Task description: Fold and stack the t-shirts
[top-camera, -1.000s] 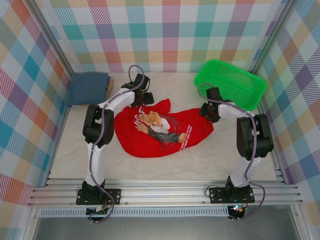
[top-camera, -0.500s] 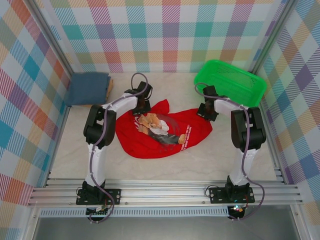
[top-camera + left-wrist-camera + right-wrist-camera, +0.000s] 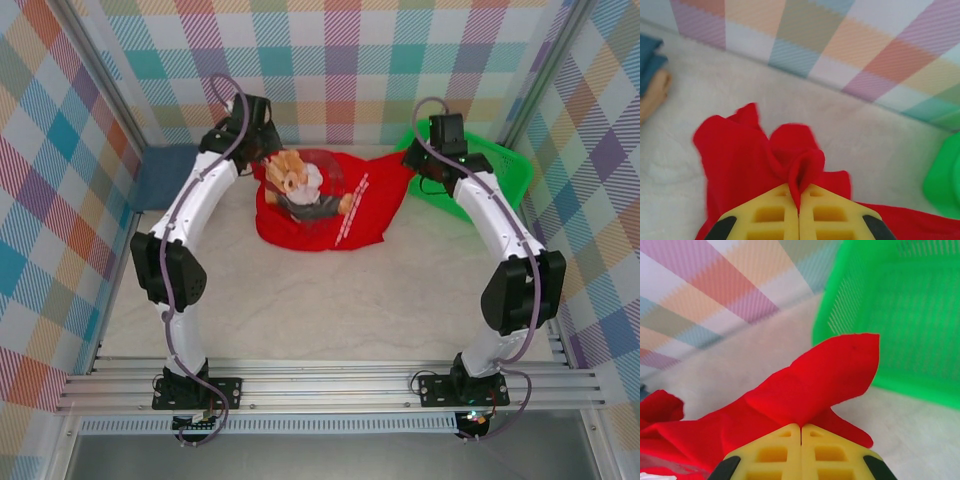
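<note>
From above, we see the red t-shirt [image 3: 320,205] spread between both arms at the far side of the table [image 3: 350,300]; its lower edge seems to rest on the surface; the slate-blue t-shirt [image 3: 165,175] lies folded in the far left corner; the green basket [image 3: 490,170] stands far right. In the left wrist view, the left end effector [image 3: 799,192] is closed on a red fold; in the right wrist view, the right end effector [image 3: 800,427] pinches a red corner near the basket.

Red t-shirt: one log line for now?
left gripper: shut on red t-shirt | right gripper: shut on red t-shirt | state: spread between both grippers
</note>
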